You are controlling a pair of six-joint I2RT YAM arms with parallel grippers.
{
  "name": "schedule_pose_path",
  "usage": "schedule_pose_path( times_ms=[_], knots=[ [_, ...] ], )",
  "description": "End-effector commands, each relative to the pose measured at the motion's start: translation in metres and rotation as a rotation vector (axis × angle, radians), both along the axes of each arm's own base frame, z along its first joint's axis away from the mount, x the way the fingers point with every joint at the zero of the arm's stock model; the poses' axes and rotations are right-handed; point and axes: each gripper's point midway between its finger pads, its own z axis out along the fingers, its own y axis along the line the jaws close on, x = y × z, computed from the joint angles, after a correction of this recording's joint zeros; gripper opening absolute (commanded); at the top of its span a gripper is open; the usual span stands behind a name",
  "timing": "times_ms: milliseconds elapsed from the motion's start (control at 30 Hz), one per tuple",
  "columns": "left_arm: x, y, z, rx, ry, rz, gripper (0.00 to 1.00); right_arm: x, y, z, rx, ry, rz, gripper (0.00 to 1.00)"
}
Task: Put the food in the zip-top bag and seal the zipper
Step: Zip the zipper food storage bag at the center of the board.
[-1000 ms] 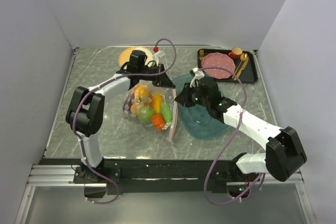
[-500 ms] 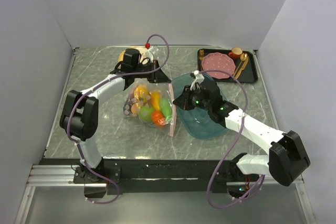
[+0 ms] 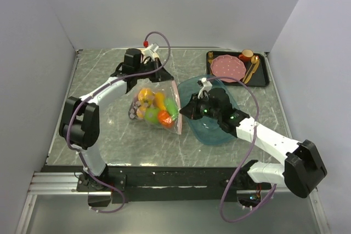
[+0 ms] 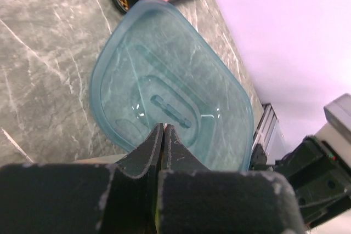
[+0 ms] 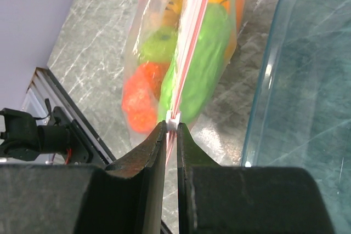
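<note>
Left gripper [image 4: 163, 134], reaching into the upper middle of the overhead view, has its jaws pressed fully together. It appears to pinch the far corner of the zip-top bag [image 3: 139, 104], though its wrist view does not show the film between the jaws. The bag lies on the table [image 3: 98, 86] at centre frame, with the food [image 3: 164, 117] all inside it. Loading is therefore judged complete and sealing is the step in hand. Along the bag's right edge runs the zipper [image 5: 193, 36]. The right gripper [image 5: 171, 127] is clamped on its slider, partway along, just left of the teal tray [image 3: 219, 131]. How much of the strip is already sealed cannot be told. The next move calls for running the right pinch along the strip toward the near end while the left gripper holds the bag taut.
</note>
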Motion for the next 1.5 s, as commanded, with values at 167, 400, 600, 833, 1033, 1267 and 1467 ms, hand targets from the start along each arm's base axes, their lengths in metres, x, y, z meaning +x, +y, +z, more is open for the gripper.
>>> schedule_pose_path(
  times_ms=[167,400,600,833,1033,1267,1467],
  knots=[
    [0.041,0.035,0.061,-0.012,-0.156,0.256,0.01,-0.033,0.006,-0.002,0.009,0.040,0.092,0.00],
    [0.049,0.045,0.068,-0.027,-0.154,0.307,0.01,-0.046,0.006,-0.011,-0.004,0.068,0.113,0.00],
    [0.053,0.054,0.078,-0.030,-0.169,0.350,0.01,-0.052,0.005,-0.014,-0.006,0.073,0.114,0.00],
    [0.053,0.066,0.080,-0.028,-0.174,0.391,0.01,-0.057,0.004,-0.016,-0.008,0.079,0.119,0.00],
    [0.049,0.068,0.081,-0.014,-0.177,0.392,0.01,-0.061,0.004,-0.017,-0.004,0.083,0.119,0.00],
    [0.041,0.067,0.071,-0.027,-0.154,0.377,0.01,-0.068,0.010,-0.022,-0.001,0.104,0.124,0.00],
    [0.032,0.071,0.063,-0.007,-0.151,0.377,0.01,-0.061,0.008,-0.016,-0.018,0.077,0.100,0.01]
  ],
)
